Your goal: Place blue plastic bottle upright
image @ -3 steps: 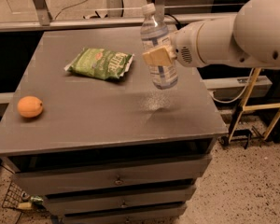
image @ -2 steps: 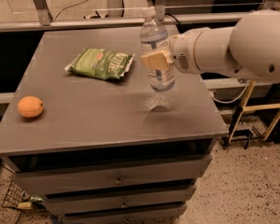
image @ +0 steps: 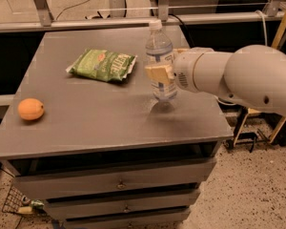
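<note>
The blue plastic bottle [image: 159, 57], clear with a white cap and pale label, stands upright with its base on or just above the grey table [image: 86, 123], right of centre. My gripper [image: 158, 74] reaches in from the right on a white arm and is shut on the bottle's middle, with a tan finger pad [image: 156, 73] across its label.
A green snack bag [image: 102, 65] lies flat at the back, left of the bottle. An orange [image: 30, 109] sits near the table's left edge. Drawers run below the tabletop. A metal rail runs behind the table.
The bottle and gripper have moved slightly lower toward the tabletop, still upright. The bag and orange have not moved.
</note>
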### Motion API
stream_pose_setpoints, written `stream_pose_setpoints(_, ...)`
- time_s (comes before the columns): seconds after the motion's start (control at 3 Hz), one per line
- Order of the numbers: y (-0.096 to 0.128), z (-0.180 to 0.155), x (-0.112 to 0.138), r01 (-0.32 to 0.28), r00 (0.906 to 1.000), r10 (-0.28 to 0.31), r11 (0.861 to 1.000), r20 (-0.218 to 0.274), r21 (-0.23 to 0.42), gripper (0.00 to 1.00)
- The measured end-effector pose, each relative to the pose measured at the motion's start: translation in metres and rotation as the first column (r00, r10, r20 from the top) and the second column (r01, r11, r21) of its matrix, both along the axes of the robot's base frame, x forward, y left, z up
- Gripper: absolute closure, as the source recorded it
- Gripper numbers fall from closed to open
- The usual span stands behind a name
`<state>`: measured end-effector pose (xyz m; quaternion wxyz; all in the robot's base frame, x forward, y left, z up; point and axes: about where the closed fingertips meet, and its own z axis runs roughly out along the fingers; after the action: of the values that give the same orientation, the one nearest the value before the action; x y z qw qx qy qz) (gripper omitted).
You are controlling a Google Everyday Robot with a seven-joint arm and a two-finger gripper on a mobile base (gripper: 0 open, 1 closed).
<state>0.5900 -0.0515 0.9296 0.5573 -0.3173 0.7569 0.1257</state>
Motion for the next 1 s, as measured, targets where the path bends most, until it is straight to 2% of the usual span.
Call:
stream_pose_setpoints(0.33,-0.001,0.0017,-0.002,0.028,0.9986,-0.029,1.0,0.044,0.009,1.0)
stream_pose_setpoints(0.67,0.0028,0.0021,-0.0044,0.069,0.9926,-0.07,0.997,0.099,0.02,1.0)
stream_pose_setpoints(1.0,0.0028,0.0021,-0.0044,0.069,0.9926,-0.07,0.997,0.099,0.02,1.0)
